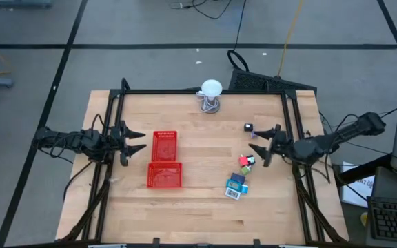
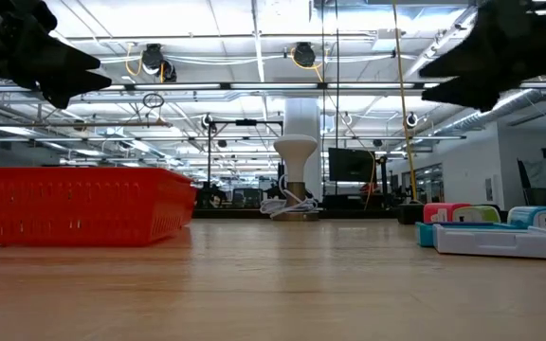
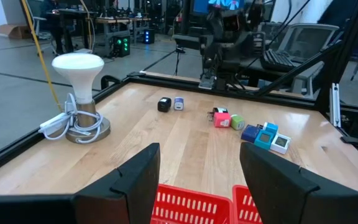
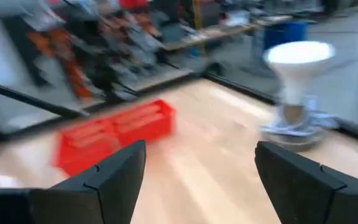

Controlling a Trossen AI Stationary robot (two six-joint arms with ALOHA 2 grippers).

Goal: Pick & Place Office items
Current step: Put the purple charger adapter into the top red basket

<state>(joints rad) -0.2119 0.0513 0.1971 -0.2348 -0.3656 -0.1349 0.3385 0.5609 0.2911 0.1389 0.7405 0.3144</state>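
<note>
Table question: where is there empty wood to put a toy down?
Bare wood lies between the two red mesh trays and the small colourful office pieces, and along the near edge below them. It is crowded on the right, by the teal-blue packet and open right gripper. The open left gripper hovers beside the trays.

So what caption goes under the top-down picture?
Two open grippers, left and right, wait beside red trays and office items.

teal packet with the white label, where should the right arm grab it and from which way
Probably from straight above, pinching across its narrow width. The teal packet lies flat and low on the table, as the low view shows, so a sideways approach has little to catch. Other small pieces sit close beside it. The right gripper, jaws open, hovers nearby.
</note>
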